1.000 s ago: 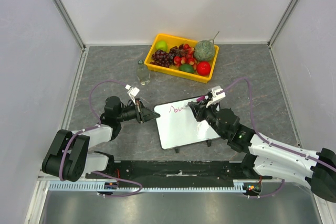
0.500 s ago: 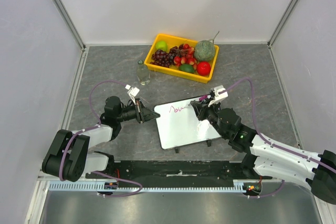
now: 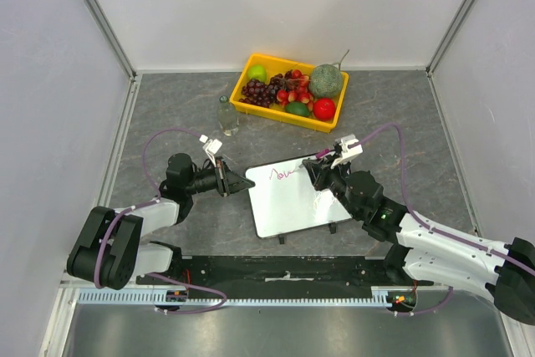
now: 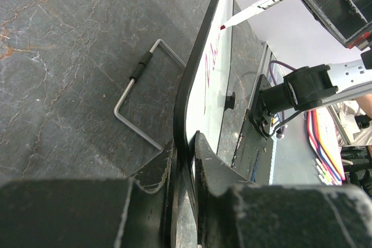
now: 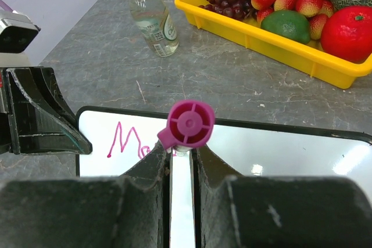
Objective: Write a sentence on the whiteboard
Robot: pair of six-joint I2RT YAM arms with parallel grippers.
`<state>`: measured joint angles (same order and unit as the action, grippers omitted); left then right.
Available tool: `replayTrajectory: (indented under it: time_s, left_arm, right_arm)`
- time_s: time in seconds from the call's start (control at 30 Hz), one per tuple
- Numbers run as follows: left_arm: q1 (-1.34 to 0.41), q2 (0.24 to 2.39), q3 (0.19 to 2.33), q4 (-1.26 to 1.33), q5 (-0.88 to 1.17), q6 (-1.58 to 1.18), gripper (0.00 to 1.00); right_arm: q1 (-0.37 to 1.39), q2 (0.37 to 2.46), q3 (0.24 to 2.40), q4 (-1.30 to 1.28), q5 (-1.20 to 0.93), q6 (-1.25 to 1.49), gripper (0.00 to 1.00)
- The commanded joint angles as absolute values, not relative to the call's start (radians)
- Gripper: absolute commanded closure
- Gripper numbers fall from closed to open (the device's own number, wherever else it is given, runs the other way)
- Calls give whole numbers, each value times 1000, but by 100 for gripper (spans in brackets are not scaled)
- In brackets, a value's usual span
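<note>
The left gripper [image 4: 189, 143] is clamped tight on the left rim of the whiteboard [image 3: 292, 202], which sits mid-table, on the near side of the yellow tray [image 5: 279, 47]. The right gripper [image 5: 183, 155] is closed on a magenta marker [image 5: 187, 123], its tip touching the board's far part beside the sentence [image 3: 282, 175]. Since 1 second ago the right wrist has edged slightly right, and the left arm has not moved.

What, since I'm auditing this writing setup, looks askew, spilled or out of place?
Nothing is spilled or damaged. The whiteboard lies skewed to the table edges, its left edge pinched by the left hand. A bent wire bracket juts out behind the board, looking like its stand.
</note>
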<state>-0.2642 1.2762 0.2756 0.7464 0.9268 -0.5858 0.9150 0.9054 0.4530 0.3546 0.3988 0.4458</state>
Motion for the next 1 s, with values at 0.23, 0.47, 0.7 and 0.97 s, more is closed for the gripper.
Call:
replayTrajectory:
  time_s: [0.23, 0.47, 0.7, 0.97]
  left_arm:
    - [-267, 1266, 272, 724, 925, -503, 98]
    - [-267, 1266, 271, 724, 925, -505, 98]
    - [-267, 1266, 272, 726, 927, -503, 98]
    - [-267, 1267, 272, 724, 927, -505, 98]
  right_arm:
    - [907, 914, 474, 419, 407, 453, 100]
    - [907, 933, 463, 443, 388, 468, 100]
    - [905, 939, 466, 411, 359, 474, 100]
    - [904, 913, 436, 377, 339, 491, 100]
